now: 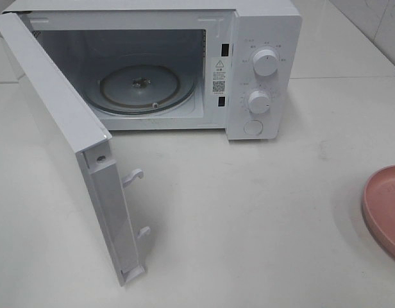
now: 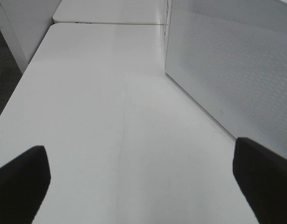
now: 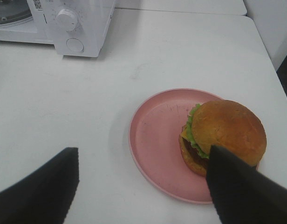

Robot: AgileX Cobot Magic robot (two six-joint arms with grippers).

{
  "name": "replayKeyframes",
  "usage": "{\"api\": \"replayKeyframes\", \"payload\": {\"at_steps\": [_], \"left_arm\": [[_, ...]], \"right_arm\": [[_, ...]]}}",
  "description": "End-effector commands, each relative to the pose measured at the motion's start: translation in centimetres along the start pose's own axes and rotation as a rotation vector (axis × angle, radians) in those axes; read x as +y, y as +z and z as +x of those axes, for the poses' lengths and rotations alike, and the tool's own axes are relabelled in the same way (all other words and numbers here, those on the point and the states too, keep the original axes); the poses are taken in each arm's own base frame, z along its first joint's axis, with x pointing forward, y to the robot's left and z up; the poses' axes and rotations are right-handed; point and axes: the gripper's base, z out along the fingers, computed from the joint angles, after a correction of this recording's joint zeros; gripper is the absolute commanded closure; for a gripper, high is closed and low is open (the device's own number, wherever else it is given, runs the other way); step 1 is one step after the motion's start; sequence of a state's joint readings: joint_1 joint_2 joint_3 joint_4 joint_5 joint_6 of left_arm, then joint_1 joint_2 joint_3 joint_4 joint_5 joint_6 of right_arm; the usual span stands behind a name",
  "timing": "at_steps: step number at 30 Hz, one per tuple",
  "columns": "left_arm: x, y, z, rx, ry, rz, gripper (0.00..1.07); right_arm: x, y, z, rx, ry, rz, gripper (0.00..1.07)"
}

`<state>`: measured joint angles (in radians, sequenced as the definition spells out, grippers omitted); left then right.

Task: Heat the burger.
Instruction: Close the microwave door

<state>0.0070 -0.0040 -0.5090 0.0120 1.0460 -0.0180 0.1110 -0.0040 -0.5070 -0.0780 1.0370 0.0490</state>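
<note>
Burger (image 3: 222, 135), glossy round bun over frilly lettuce, sits on the right of a smooth pink plate (image 3: 155, 140). Upper left, the white boxy microwave (image 1: 265, 70) stands door-open on the matte bench (image 1: 249, 224). Both tools, left (image 2: 143, 182) and right (image 3: 143, 186), gape wide, holding nothing.

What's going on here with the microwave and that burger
The microwave sits on the white table with its door swung wide open and the glass turntable bare. The burger is not in yet; it sits on the pink plate off to the right. The right claw hovers open above the plate, holding nothing. The left claw is open over bare table beside the door.
</note>
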Motion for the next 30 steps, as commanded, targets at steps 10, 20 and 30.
{"api": "replayKeyframes", "payload": {"at_steps": [10, 20, 30], "left_arm": [[0.0, -0.2, 0.2, -0.027, -0.004, -0.002, 0.07], [0.0, -0.2, 0.2, -0.027, -0.005, 0.000, 0.07], [0.0, 0.3, -2.3, -0.051, -0.001, -0.004, 0.14]], "right_arm": [[-0.1, -0.3, 0.3, -0.028, 0.001, 0.011, 0.31], [-0.1, -0.3, 0.3, -0.028, 0.001, 0.011, 0.31], [-0.1, -0.3, 0.3, -0.028, 0.001, 0.011, 0.31]]}}
